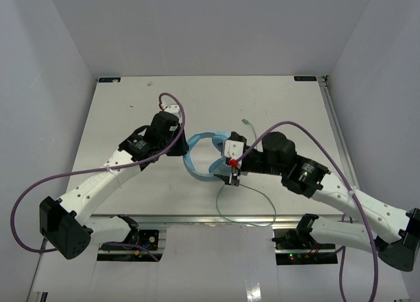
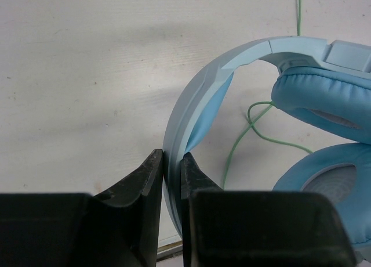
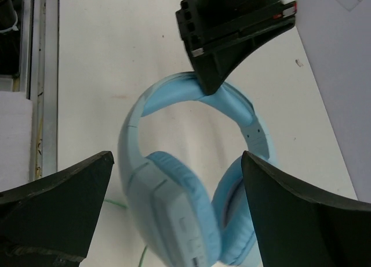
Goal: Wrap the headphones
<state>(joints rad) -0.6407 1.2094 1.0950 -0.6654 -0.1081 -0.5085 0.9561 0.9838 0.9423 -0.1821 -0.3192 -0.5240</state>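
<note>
My left pincer is closed down to a narrow gap and pinches the curved headband of the light blue over-ear headphones. One black finger sits on the outer face of the band and the other on the inner padding. The right wrist camera shows that same grip at the top of the band's arch. The headphones sit near the middle of the white worktop, between the two arms, with their two padded earcups toward the right arm. I cannot tell whether the cups rest on the surface. My right pincer is spread wide and holds nothing; the earcups show in the gap between its fingers. The thin pale-green cord trails loose over the worktop, looping toward the near edge, and its plug lies beyond the right arm.
</note>
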